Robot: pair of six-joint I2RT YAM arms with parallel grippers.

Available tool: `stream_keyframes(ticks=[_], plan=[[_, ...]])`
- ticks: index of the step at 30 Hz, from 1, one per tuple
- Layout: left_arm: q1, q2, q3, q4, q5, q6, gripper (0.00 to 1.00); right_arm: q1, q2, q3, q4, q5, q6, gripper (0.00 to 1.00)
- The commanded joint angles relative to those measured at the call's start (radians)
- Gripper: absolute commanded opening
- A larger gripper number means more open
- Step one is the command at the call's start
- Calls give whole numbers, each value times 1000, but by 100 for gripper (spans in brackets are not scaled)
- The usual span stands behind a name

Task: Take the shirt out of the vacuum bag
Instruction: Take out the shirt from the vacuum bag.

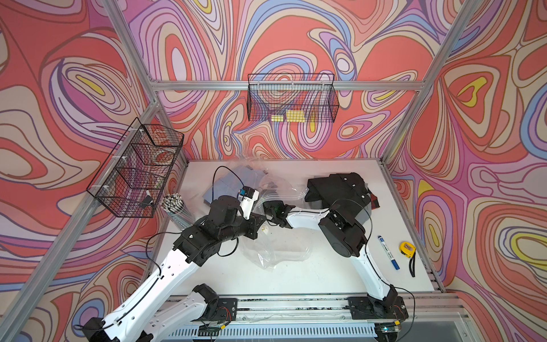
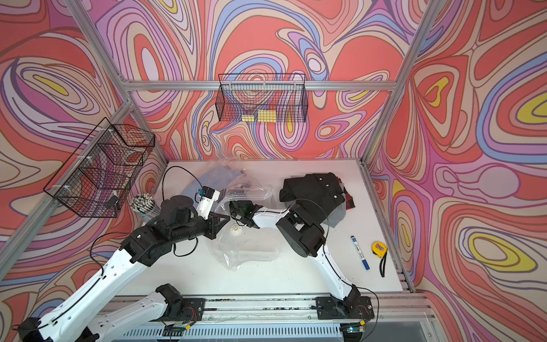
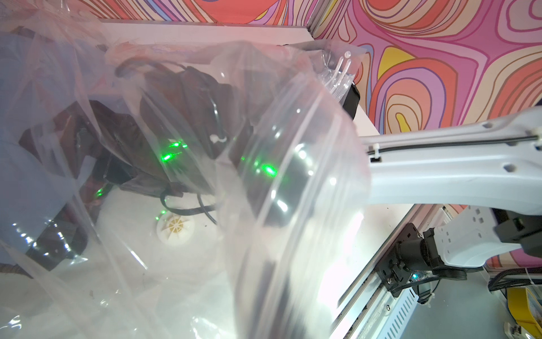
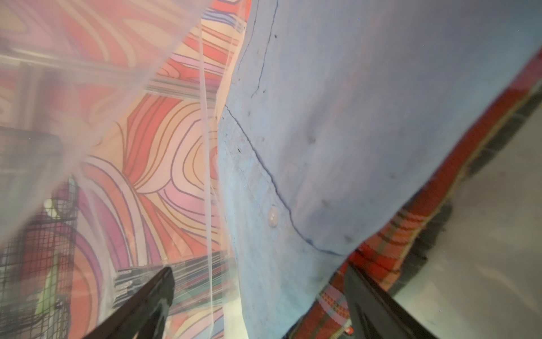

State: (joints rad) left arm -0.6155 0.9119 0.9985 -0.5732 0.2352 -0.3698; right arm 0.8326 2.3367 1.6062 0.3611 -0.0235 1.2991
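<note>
Pale-blue buttoned shirt (image 4: 337,102), centre frame, in crinkly clear plastic vacuum bag (image 1: 281,250), between wide-spread jaws of right gripper (image 4: 258,268); left gripper (image 2: 226,219) closed, hold unseen.

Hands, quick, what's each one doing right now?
Left hand: closed, apparently pinching the vacuum bag edge.
Right hand: open, empty, beside the blue shirt.

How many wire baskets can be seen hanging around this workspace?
2. The side basket hangs at the left in both top views. The back basket hangs high at the far end, near the centre. No others show, and none seems hidden.
</note>
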Motion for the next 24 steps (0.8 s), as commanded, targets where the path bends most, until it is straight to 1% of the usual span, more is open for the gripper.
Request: stream_keyframes(ticks=[1, 7, 14, 19, 22, 24], plan=[[-4, -11, -7, -3, -4, 19, 0, -2, 38, 27, -36, -1, -7, 93], [-4, -12, -11, -3, -5, 20, 0, -9, 59, 55, -64, 7, -9, 93], [-4, -10, -15, 1, -2, 19, 0, -17, 84, 104, -80, 22, -16, 88], [-4, -9, -17, 5, 0, 17, 0, -18, 116, 159, -128, 29, -18, 85], [-4, -4, -18, 7, 5, 16, 0, -22, 138, 180, -166, 44, -9, 85], [-3, -4, -21, 9, 5, 13, 0, -20, 149, 188, -179, 68, -9, 82]])
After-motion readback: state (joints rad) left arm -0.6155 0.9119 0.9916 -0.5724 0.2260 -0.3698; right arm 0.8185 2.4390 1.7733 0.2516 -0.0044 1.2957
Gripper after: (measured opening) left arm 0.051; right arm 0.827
